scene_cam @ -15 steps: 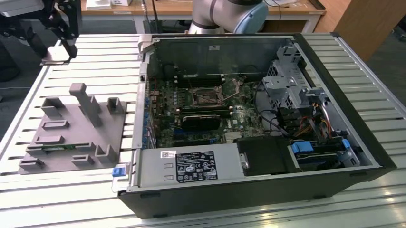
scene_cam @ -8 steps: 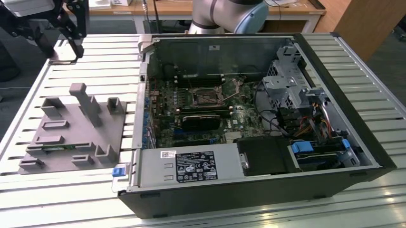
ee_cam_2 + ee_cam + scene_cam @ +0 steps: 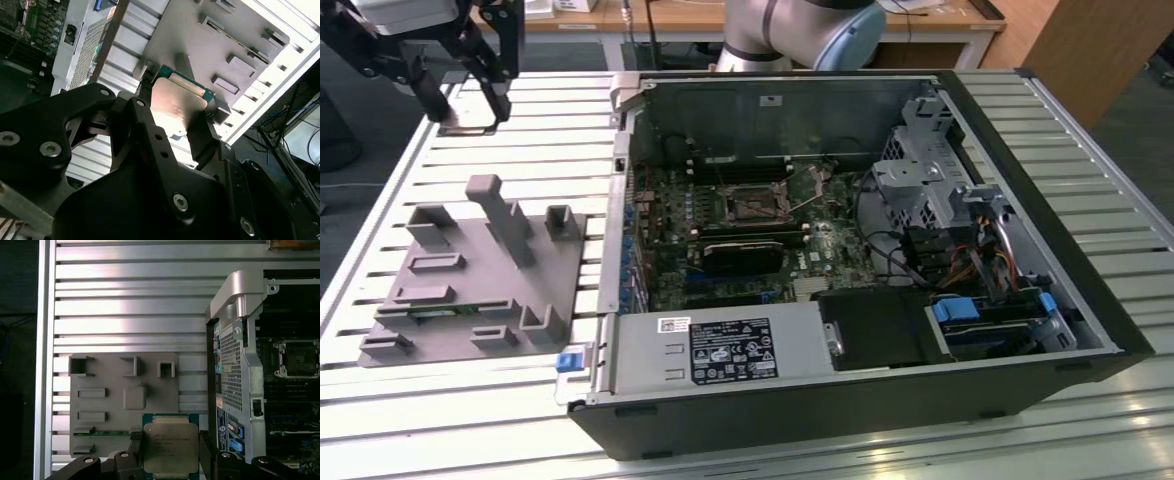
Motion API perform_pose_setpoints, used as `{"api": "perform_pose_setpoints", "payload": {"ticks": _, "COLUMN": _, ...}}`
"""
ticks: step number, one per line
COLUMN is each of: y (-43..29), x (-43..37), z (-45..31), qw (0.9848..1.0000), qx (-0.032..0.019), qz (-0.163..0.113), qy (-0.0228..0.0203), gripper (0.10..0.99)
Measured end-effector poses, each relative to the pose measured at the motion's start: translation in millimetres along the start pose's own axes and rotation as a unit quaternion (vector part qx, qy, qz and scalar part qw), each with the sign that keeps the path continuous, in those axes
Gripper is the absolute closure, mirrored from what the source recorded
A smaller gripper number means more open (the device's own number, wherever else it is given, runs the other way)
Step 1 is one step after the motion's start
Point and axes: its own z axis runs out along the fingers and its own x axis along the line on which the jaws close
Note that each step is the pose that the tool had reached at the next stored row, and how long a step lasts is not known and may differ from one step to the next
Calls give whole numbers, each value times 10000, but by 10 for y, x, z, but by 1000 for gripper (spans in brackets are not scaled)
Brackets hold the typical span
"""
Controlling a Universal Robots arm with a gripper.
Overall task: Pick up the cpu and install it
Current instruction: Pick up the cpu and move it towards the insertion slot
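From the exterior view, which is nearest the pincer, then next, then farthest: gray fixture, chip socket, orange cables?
1. Gray fixture, exterior view's left, by the pincer holding the cpu.
2. Chip socket, middle of the case.
3. Orange cables, exterior view's right.

You have one cpu (image 3: 170, 450) clamped in the one gripper (image 3: 467, 112), one gray fixture plate (image 3: 107, 375) near it, and one open computer case (image 3: 235, 290) alongside, holding one socket (image 3: 298, 357).
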Motion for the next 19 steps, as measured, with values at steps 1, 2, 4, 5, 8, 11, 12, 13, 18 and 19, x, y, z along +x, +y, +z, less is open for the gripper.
{"api": "perform_pose_setpoints", "payload": {"ticks": 1, "y": 0, "x": -18, "z": 0, "qw": 10000, "qx": 0, "qz": 0, "qy": 0, "gripper": 553}}
{"api": "perform_pose_setpoints", "payload": {"ticks": 2, "y": 1, "x": -35, "z": 0, "qw": 10000, "qx": 0, "qz": 0, "qy": 0, "gripper": 553}}
{"api": "perform_pose_setpoints", "payload": {"ticks": 4, "y": 2, "x": -67, "z": 0, "qw": 10000, "qx": 0, "qz": 0, "qy": -1, "gripper": 553}}
{"api": "perform_pose_setpoints", "payload": {"ticks": 5, "y": 2, "x": -83, "z": 0, "qw": 10000, "qx": 0, "qz": 0, "qy": 0, "gripper": 553}}
{"api": "perform_pose_setpoints", "payload": {"ticks": 8, "y": 4, "x": -131, "z": -1, "qw": 10000, "qx": 0, "qz": 0, "qy": 0, "gripper": 553}}
{"api": "perform_pose_setpoints", "payload": {"ticks": 11, "y": 5, "x": -174, "z": -1, "qw": 10000, "qx": 0, "qz": 0, "qy": -1, "gripper": 553}}
{"api": "perform_pose_setpoints", "payload": {"ticks": 12, "y": 5, "x": -189, "z": -1, "qw": 10000, "qx": 0, "qz": 0, "qy": -1, "gripper": 553}}
{"api": "perform_pose_setpoints", "payload": {"ticks": 13, "y": 6, "x": -204, "z": -1, "qw": 10000, "qx": 0, "qz": 0, "qy": -1, "gripper": 553}}
{"api": "perform_pose_setpoints", "payload": {"ticks": 18, "y": 8, "x": -278, "z": -3, "qw": 10000, "qx": 0, "qz": 0, "qy": 0, "gripper": 553}}
{"api": "perform_pose_setpoints", "payload": {"ticks": 19, "y": 9, "x": -291, "z": -3, "qw": 10000, "qx": 0, "qz": 0, "qy": 0, "gripper": 553}}
